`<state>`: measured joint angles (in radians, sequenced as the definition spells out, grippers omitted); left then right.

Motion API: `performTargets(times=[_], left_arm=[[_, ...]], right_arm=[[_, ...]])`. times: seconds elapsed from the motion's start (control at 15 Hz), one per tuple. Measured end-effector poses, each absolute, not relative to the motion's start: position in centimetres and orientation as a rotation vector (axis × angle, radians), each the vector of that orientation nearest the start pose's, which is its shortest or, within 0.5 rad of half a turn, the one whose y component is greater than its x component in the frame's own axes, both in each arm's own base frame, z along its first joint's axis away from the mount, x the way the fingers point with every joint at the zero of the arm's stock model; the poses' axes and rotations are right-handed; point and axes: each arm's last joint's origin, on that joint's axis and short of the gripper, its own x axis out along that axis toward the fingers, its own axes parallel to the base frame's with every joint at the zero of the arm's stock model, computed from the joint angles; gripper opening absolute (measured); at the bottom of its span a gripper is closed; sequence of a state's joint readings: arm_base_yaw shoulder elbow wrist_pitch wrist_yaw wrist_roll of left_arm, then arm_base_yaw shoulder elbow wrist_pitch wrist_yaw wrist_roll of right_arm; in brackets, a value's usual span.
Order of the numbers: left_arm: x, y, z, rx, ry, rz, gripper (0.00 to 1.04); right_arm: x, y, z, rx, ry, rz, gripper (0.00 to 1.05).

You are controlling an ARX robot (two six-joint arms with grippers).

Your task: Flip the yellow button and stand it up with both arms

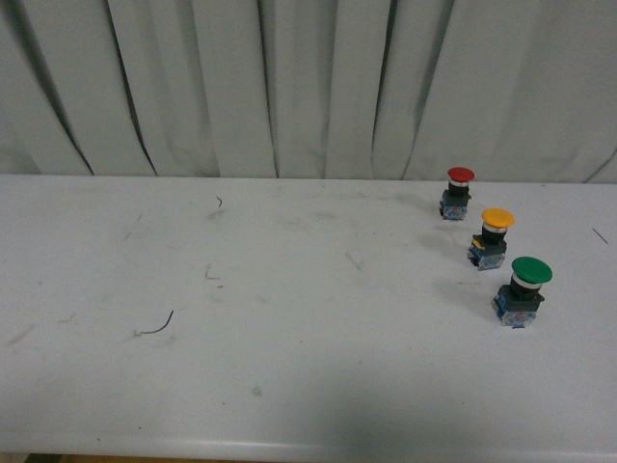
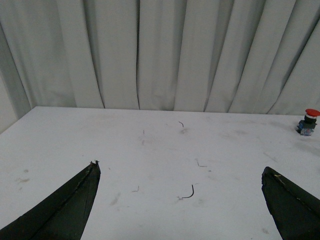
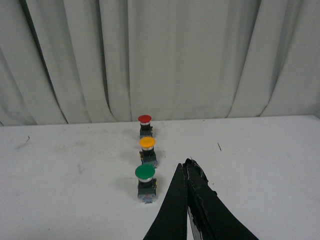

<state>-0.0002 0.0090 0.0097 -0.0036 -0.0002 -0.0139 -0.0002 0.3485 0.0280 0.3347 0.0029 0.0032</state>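
Dim, flat, cool light; soft faint shadows; slight grain, no glare

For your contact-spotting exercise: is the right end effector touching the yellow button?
Apart. The right wrist view shows bare table between the right end effector and the yellow button.

I'm seeing a scuffed white worktop [image 1: 289, 386] carrying three upright buttons lined up just beyond my right gripper [image 3: 186, 167]: green button [image 1: 522, 290] nearest it, yellow button [image 1: 491, 237] next, red button [image 1: 457, 193] farthest. A dark wire scrap [image 1: 156, 328] is lying ahead of my left gripper [image 2: 180, 172].
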Motion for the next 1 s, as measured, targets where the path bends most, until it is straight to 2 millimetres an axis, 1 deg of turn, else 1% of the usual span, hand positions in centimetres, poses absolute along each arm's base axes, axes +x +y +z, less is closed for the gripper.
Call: performTargets(times=[0.07,0.53,0.67,0.73,0.8,1.0], left_arm=[[9.8,0.0,16.6,-0.014,0.003,0.000,0.98],[9.8,0.0,16.6,-0.014,0.003,0.000,0.98],[9.8,0.0,16.6,-0.014,0.002,0.000,0.98],[9.8,0.0,16.6,-0.014,0.003,0.000,0.98],[9.8,0.0,16.6,-0.014,0.002,0.000,0.98],[9.8,0.0,16.6,-0.014,0.002,0.000,0.98]], right_arm=[[11.8,0.0,16.9,0.003,-0.002,-0.002,0.02],[10.8,0.0,17.0,0.003,-0.013,-0.003,0.02],[9.9,0.0,16.5,0.003,0.022,-0.001,0.02],[9.7,0.0,17.0,0.003,-0.028,0.000,0.02],[9.7,0.0,16.6,0.003,0.004,-0.001,0.02],[9.7,0.0,16.7,0.003,-0.005,0.000,0.02]])
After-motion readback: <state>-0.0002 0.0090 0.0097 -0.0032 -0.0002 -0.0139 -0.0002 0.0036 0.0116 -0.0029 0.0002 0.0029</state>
